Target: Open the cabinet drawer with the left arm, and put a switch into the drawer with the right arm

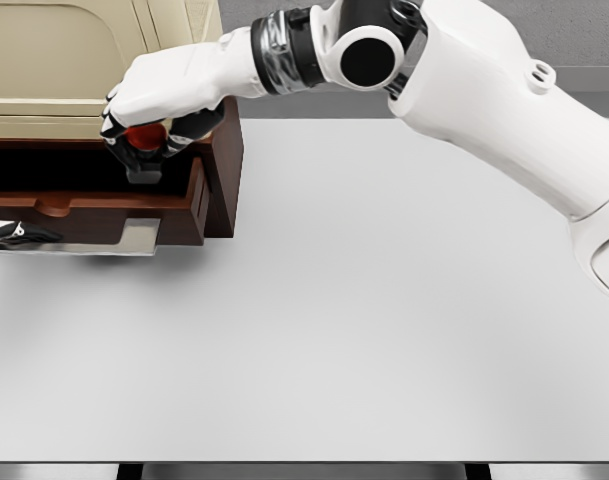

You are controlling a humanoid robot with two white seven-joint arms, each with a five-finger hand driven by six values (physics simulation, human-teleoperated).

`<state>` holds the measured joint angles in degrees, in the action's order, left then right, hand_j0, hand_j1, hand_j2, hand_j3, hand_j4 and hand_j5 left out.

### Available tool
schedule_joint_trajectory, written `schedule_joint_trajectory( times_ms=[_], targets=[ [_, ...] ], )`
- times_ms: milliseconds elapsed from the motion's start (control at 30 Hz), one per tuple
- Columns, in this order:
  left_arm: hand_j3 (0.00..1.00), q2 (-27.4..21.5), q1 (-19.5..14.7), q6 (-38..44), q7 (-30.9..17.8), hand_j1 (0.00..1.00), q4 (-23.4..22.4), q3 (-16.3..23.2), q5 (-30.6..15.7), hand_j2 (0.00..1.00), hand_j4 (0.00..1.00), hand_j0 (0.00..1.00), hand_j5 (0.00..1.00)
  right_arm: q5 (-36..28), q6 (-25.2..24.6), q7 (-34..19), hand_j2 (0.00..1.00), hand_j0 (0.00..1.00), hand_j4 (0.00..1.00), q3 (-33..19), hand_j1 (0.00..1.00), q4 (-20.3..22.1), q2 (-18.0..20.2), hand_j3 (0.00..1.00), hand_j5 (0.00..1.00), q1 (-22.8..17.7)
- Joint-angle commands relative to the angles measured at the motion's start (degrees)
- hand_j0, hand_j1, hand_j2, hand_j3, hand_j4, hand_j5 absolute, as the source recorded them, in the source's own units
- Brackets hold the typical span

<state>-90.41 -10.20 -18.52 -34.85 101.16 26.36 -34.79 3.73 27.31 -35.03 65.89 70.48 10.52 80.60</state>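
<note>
Desk [364, 330] fills pretty much the whole bottom and middle of the shot, plain white top w/ nothing sitting on the open part. Everything interesting is up in the far left corner, so I'll use the drawer [94, 205] as the ref point.

Drawer is pulled out toward the cam, dark reddish-brown wood, front panel w/ a curved cutout on its top edge. It belongs to the cabinet [74, 60], which has a cream/beige upper body right above the drawer and a brown side wall just to the drawer's right.

Right robot hand [149, 115] is right above the drawer opening, over its right half. Arm comes in from the right side of the frame, big white shoulder/elbow up top, reaching across to the cabinet. Fingers are curled around the switch [142, 140], so it's gripping it. Switch looks like a red button top on a dark grey/black base, and the base hangs down below the fingers, into or just over the drawer's open top. Can't tell if it's touching the drawer bottom, interior is too dark.

Left robot hand [9, 232] only peeks in at the left edge, level w/ the drawer front, black fingers showing just beside it. Too little visible to say if it's open or closed, or if it's touching the drawer front.
</note>
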Motion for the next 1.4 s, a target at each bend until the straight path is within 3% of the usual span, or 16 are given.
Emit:
schedule_joint_trajectory(
  times_ms=[0,133,167,200,233,367,433,500,567,700,800,900,967,1100,1200,1367],
  targets=[
    [1.0,-0.03,0.0,-1.95,-0.15,1.0,-0.08,-0.25,0.96,1.0,1.0,1.0,1.0,-0.21,-0.15,0.03,0.4,0.4,0.4,-0.06,0.4,-1.04,-0.41,0.4,0.4,0.0],
    [1.0,-0.03,0.0,-2.04,-0.15,1.0,-0.08,-0.78,0.52,1.0,1.0,1.0,1.0,-0.13,-0.15,0.03,0.42,0.42,0.42,-0.06,0.42,-1.66,-0.94,0.42,0.42,0.0],
    [1.0,-0.12,0.0,-2.13,-0.15,1.0,-0.08,-1.04,-0.19,1.0,1.0,1.0,1.0,0.05,-0.41,0.03,0.53,0.53,0.53,-0.06,0.53,-1.57,-1.03,0.53,0.53,0.0],
    [1.0,-0.12,0.0,-2.13,-0.15,1.0,-0.08,-1.04,-0.27,1.0,1.0,1.0,1.0,0.05,-1.9,0.03,0.85,0.85,0.85,-0.06,0.85,-1.57,-1.2,0.85,0.85,0.0],
    [1.0,-0.12,0.0,-2.13,-0.15,1.0,-0.08,-1.04,-0.45,1.0,1.0,1.0,1.0,0.14,-3.84,0.03,1.0,1.0,1.0,0.03,1.0,-1.39,-1.2,1.0,1.0,0.0],
    [1.0,-0.03,0.0,-2.22,-0.15,1.0,-0.08,-1.75,-0.98,1.0,1.0,1.0,1.0,0.14,-3.84,0.03,1.0,1.0,1.0,0.47,1.0,-0.95,-1.64,1.0,1.0,0.0],
    [1.0,0.06,0.0,-4.5,-0.15,1.0,-0.17,-2.54,-0.98,1.0,1.0,1.0,1.0,0.23,-3.23,0.03,1.0,1.0,1.0,0.56,1.0,1.5,-1.47,1.0,1.0,0.09],
    [1.0,0.06,0.0,-4.59,-0.15,1.0,-0.17,-3.59,-0.98,1.0,1.0,1.0,1.0,0.23,2.04,0.03,1.0,1.0,1.0,0.47,1.0,5.2,-0.5,1.0,1.0,0.0],
    [1.0,0.15,0.0,-4.77,-0.15,1.0,-0.17,-4.03,-1.24,1.0,1.0,1.0,1.0,0.14,7.32,0.03,1.0,1.0,1.0,0.12,1.0,8.71,3.19,1.0,1.0,-0.35],
    [1.0,0.24,0.0,-8.98,-0.15,1.0,-0.17,-6.05,-3.26,1.0,1.0,1.0,1.0,-0.13,7.69,0.03,1.0,1.0,1.0,-0.06,1.0,14.86,10.39,1.0,1.0,-0.97],
    [1.0,0.15,0.0,-9.51,-0.15,1.0,-0.17,-6.05,-3.61,1.0,1.0,1.0,1.0,-0.3,7.69,0.03,1.0,1.0,1.0,-0.67,1.0,19.26,18.04,1.0,1.0,-3.07],
    [1.0,0.15,0.0,-9.78,-0.15,1.0,-0.17,-6.14,-4.05,1.0,1.0,1.0,1.0,-0.3,7.69,0.03,1.0,1.0,1.0,-2.17,1.0,19.26,25.6,1.0,1.0,-6.77],
    [1.0,-0.03,-0.09,-14.34,-0.15,1.0,-0.17,-6.23,-5.81,1.0,1.0,1.0,1.0,-0.3,7.69,0.03,1.0,1.0,1.0,-2.25,1.0,19.26,28.94,1.0,1.0,-7.91],
    [1.0,0.15,-0.09,-16.48,-0.15,1.0,-0.08,-8.95,-6.87,1.0,1.0,1.0,1.0,-0.3,7.69,0.03,1.0,1.0,1.0,-4.63,1.0,18.65,38.52,1.0,1.0,-13.53],
    [1.0,0.24,-0.17,-16.48,-0.15,1.0,-0.08,-9.22,-7.22,1.0,1.0,1.0,1.0,-0.3,7.69,0.03,1.0,1.0,1.0,-4.89,1.0,16.89,40.37,1.0,1.0,-14.76],
    [1.0,1.64,-2.9,-16.48,-0.15,1.0,-0.08,-9.31,-7.31,1.0,1.0,1.0,1.0,-0.3,7.69,0.03,1.0,1.0,1.0,-6.21,1.0,13.46,40.37,1.0,1.0,-19.95]
  ],
)
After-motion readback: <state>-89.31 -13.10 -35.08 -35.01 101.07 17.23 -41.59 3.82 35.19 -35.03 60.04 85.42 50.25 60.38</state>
